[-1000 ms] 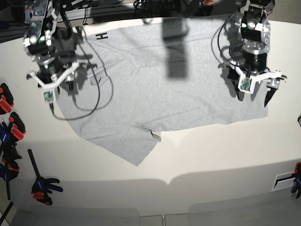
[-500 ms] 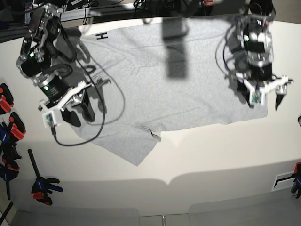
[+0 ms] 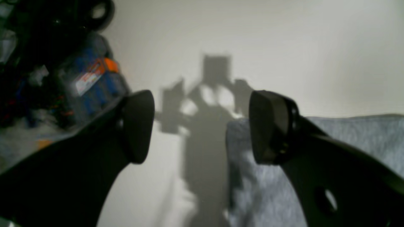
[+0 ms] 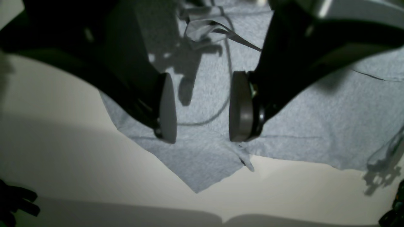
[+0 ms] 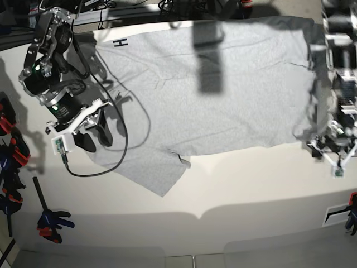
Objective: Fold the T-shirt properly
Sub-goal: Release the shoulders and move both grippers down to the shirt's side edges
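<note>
- Looking through the left wrist view, I see the left gripper (image 3: 202, 126) with its jaws standing wide apart and nothing between them. It hangs over the bare table (image 3: 284, 47), right at a corner of the grey T-shirt (image 3: 347, 138), whose edge lies under the right-hand pad. My guess is that it sits there to come down on that corner for a fold.
- Through the right wrist view, the right gripper (image 4: 202, 107) holds its pads partly apart, also on nothing, above the T-shirt (image 4: 315, 126) near the sleeve that juts toward the table's near edge. The thin shadow of its own cable (image 4: 217, 113) loops across the cloth beneath it. I judge it is lining up on the sleeve or side hem.
- From the base view, the T-shirt (image 5: 223, 111) lies spread flat and mostly smooth across the far half of the table (image 5: 251, 184), black lettering peeking out at one upper corner, so no fold looks done yet. The left gripper (image 5: 336, 158) is off the cloth's corner at one side, the right gripper (image 5: 83, 134) over the opposite side. Several clamps (image 5: 53, 223) lie at the table's edge. No container is in sight.
</note>
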`<state>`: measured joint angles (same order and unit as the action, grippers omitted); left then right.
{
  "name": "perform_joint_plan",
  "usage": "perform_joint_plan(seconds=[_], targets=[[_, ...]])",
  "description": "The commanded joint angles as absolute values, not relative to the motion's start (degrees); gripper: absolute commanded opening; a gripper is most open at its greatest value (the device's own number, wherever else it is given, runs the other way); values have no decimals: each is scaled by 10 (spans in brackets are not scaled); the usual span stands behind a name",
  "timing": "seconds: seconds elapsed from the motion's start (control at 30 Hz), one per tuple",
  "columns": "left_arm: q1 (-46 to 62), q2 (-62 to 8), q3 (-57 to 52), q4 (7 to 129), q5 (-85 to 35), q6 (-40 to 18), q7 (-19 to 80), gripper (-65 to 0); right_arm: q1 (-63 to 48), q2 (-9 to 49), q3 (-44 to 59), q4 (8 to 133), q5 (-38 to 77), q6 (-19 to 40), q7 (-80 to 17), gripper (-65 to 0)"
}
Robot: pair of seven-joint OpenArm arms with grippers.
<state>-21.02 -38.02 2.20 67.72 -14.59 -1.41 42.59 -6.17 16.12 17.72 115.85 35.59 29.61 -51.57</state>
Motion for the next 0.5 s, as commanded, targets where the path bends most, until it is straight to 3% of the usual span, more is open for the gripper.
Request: perform_joint_plan(seconds=[0.0,0.13,0.27,0.47], targets=[[-246,-396,18,643,-171,-30,423,-216,-54,167,179,1168,363,300,-500,-383],[-328,-404,18,458,-265,-109,415,-216,-54,167,179,1168,362,300,-506,-383],[-371,-404,18,312,-257,-163,370,-216,-54,166,179,1168,363,300,-514,-383],[-366,-410,18,243,-289,-229,354,-216,-55,167,179,1168,363,300,-523,-383]])
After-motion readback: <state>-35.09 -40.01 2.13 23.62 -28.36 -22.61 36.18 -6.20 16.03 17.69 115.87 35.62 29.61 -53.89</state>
